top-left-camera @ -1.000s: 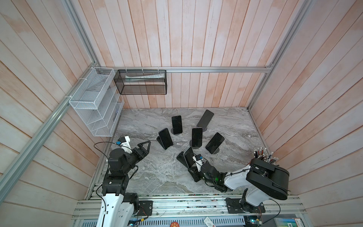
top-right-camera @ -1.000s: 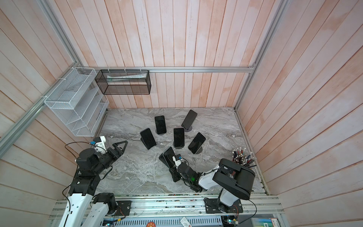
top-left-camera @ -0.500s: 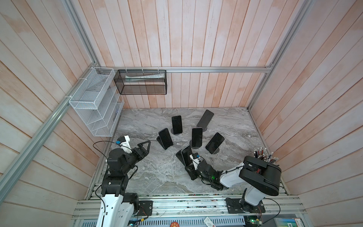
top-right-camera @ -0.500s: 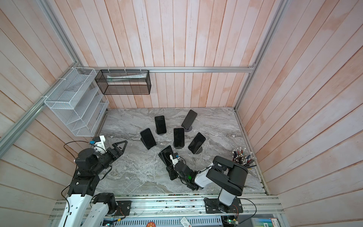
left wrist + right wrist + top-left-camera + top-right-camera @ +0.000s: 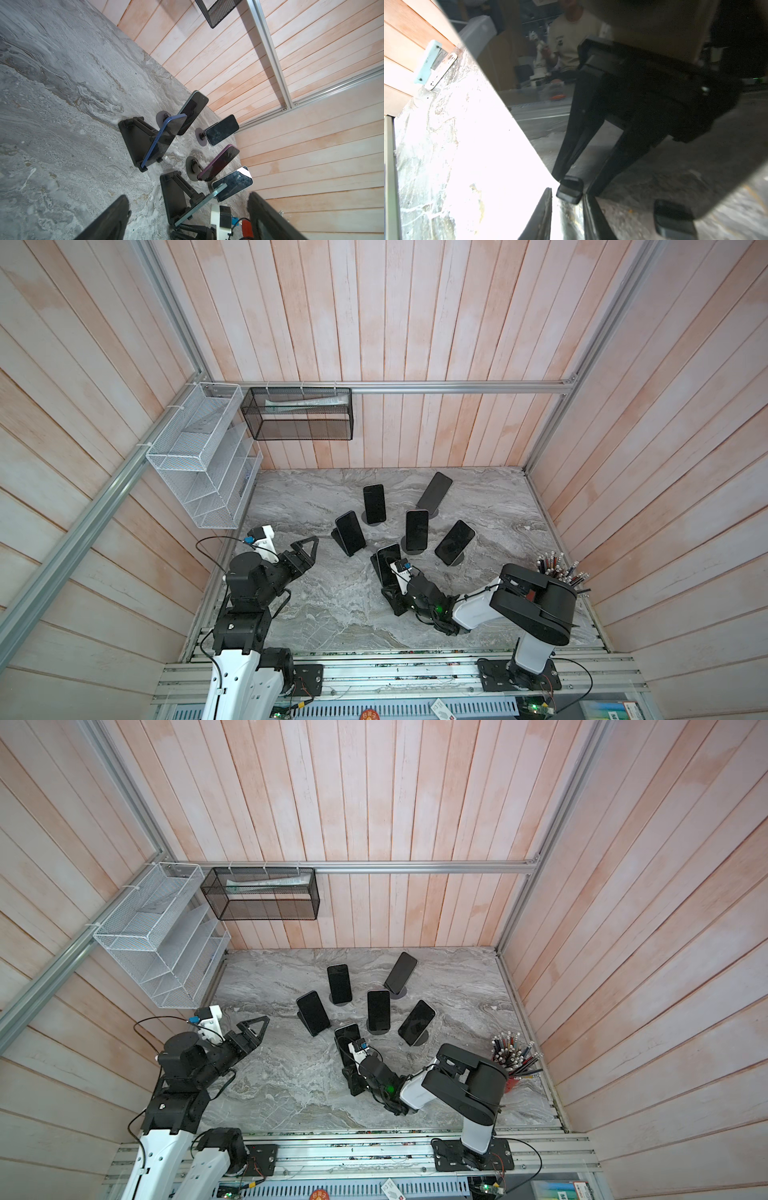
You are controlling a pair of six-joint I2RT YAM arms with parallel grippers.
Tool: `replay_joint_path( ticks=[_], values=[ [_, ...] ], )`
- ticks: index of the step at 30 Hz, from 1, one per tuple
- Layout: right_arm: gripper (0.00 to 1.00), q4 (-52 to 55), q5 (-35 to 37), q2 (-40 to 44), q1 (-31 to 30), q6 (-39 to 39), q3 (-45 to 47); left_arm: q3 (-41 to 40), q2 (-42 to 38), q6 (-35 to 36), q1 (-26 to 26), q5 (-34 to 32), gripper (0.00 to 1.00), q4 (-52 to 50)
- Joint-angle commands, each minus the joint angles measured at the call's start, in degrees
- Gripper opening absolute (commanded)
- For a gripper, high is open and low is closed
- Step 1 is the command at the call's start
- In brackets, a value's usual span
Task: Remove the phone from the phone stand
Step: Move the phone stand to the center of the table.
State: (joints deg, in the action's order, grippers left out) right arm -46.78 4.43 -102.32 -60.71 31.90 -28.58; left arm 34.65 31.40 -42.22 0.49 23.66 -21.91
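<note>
Six dark phones lean on stands on a marble table (image 5: 340,605). The right gripper (image 5: 566,209), jaws nearly together with the nearest stand's lip (image 5: 569,190) just past their tips, sits at the foot of the nearest phone (image 5: 388,564), still seated on its stand (image 5: 174,199); whether it pinches the phone is unclear. The left gripper (image 5: 187,216) hangs spread and empty at near left; next likely calls for lifting the phone clear of the lip.

Bare desk (image 5: 332,605) at 7 o'clock; five stand-mounted phones (image 5: 417,529) crowd 12 o'clock; pencil cup (image 5: 559,568) blocks 4 o'clock.
</note>
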Motion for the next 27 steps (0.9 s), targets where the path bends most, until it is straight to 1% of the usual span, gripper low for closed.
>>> replay_joint_path(
  ticks=[1,5,10,13,16,18,24,27],
  values=[
    [0.27,-1.0,-0.3,-0.7,-0.2,1.8,-0.2,1.6,0.1,1.5,0.3,-0.8,0.91,-0.5],
    [0.27,-0.8,0.5,1.6,-0.9,3.8,1.7,1.6,0.4,1.4,0.2,-0.3,0.91,-0.5],
    [0.30,7.5,4.6,7.0,-2.9,7.6,2.3,-0.7,-0.3,0.6,0.3,-0.3,0.92,1.0],
    [0.30,11.7,7.2,10.7,-4.2,9.4,3.7,-0.5,0.1,1.0,0.3,0.4,0.92,0.3],
    [0.31,18.7,9.8,15.4,-4.5,12.6,3.9,-0.2,0.2,2.0,0.3,0.3,0.93,-1.4],
    [0.31,23.9,10.8,19.3,-4.6,13.0,3.2,-0.3,0.0,1.6,0.3,0.9,0.93,-1.9],
    [0.36,39.0,16.6,30.3,-4.7,13.0,2.0,-1.0,-0.2,0.8,0.3,3.9,0.93,-2.0],
    [0.45,47.4,21.2,35.2,-4.7,12.5,0.5,-1.3,-0.2,0.2,0.3,4.9,0.94,-2.4]
  ],
)
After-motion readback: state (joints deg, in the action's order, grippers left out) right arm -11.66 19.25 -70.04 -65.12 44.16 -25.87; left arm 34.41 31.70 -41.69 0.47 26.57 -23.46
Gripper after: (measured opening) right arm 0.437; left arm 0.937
